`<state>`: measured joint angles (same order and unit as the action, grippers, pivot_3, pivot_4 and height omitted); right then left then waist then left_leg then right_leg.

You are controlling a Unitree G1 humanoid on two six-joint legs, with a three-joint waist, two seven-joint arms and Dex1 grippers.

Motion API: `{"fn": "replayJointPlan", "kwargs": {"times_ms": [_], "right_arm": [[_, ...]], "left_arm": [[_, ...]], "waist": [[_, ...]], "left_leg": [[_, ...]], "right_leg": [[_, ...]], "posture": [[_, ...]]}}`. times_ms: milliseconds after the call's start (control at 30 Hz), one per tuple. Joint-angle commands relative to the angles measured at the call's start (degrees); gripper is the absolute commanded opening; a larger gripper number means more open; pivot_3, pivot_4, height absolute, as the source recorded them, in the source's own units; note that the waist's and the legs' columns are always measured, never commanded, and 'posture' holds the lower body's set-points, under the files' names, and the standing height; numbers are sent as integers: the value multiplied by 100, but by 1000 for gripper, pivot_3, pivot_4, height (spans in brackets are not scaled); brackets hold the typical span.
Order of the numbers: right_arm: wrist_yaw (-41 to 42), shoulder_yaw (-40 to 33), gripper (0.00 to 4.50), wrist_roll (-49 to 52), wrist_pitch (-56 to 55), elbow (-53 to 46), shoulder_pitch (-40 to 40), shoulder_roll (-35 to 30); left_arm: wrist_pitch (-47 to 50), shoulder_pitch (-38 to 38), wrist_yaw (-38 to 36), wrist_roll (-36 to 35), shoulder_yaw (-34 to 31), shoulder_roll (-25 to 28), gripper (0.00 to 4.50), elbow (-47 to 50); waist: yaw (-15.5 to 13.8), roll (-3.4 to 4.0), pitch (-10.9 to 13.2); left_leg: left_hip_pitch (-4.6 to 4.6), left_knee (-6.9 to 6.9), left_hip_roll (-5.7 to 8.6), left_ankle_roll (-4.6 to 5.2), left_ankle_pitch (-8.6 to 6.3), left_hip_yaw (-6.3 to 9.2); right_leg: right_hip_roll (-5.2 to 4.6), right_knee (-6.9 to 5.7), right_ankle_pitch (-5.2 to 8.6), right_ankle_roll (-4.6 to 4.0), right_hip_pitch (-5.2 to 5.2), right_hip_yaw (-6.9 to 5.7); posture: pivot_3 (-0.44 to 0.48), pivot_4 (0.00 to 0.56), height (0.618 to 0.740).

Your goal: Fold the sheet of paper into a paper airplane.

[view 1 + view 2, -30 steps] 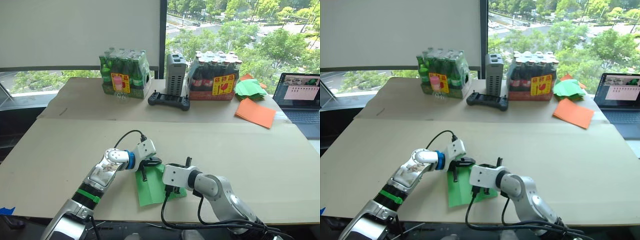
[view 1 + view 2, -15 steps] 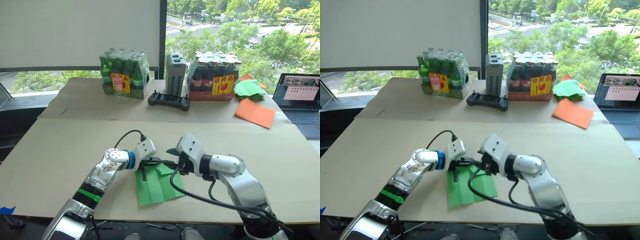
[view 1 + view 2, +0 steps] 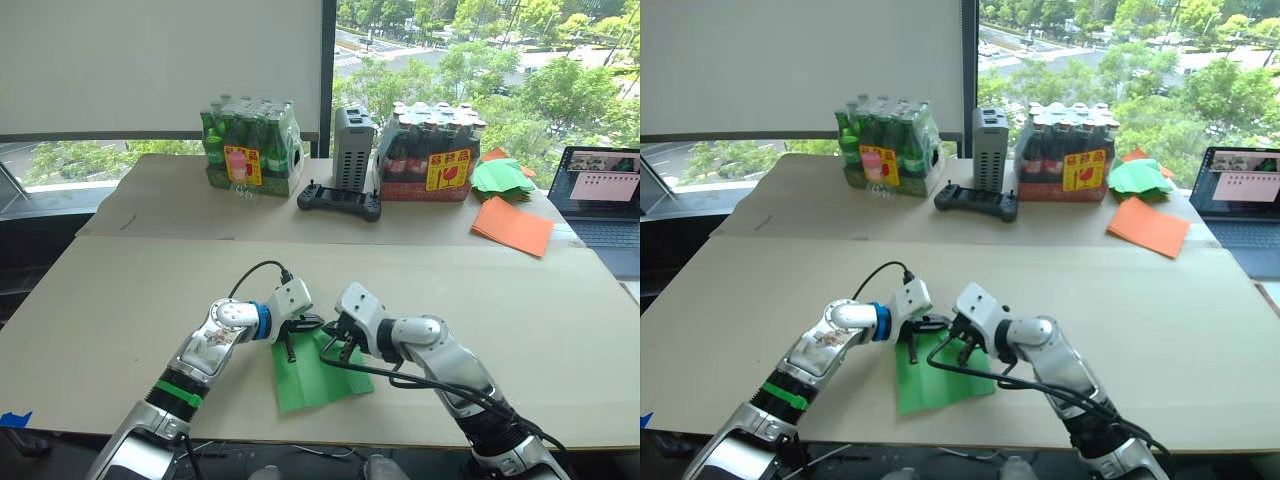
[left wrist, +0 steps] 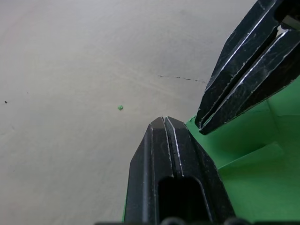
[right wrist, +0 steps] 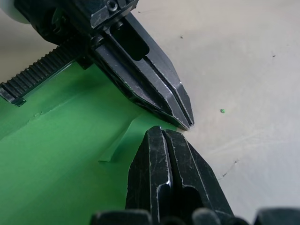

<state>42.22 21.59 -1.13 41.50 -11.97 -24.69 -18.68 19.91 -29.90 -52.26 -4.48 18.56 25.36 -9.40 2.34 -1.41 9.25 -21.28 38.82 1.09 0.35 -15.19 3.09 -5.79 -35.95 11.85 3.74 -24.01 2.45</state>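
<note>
The thin bright green sheet of paper lies flat on the tan cardboard-covered table, at its near edge, already creased and partly folded. Both black-fingered grippers meet at the sheet's far edge: the left gripper is clenched with its tip at the paper's corner, and the right gripper is likewise clenched, its tip just beside the left one's and resting on a small raised flap. Neither is visibly pinching the paper. To fold well here, one tip should probably pin the sheet against the table while the other presses along the crease, so the paper does not slide.
</note>
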Motion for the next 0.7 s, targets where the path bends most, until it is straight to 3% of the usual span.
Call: {"fn": "replayJointPlan", "kwargs": {"times_ms": [33, 233, 700], "right_arm": [[-44, 70, 20, 3, -160, 46, -98, -20], [-180, 53, 20, 14, 42, 342, -92, -67], [-152, 50, 20, 157, 428, -176, 479, -473]], "left_arm": [[191, 157, 54, 177, 73, 68, 0, -68], [207, 176, 55, 180, 70, 81, 0, -24], [174, 195, 27, 183, 97, 77, 0, -26]], "waist": [[5, 0, 0], [9, 1, -1], [0, 1, -3]], "left_leg": [[0, 0, 0, 0, 0, 0], [2, 0, -1, 0, 0, 1], [4, -1, -1, 0, 0, 1]], "right_leg": [[0, 0, 0, 0, 0, 0], [1, 0, 0, 0, 1, 0], [1, 3, 0, 0, 5, 0]], "posture": [[0, 150, 740], [0, 150, 740], [0, 150, 740]]}}
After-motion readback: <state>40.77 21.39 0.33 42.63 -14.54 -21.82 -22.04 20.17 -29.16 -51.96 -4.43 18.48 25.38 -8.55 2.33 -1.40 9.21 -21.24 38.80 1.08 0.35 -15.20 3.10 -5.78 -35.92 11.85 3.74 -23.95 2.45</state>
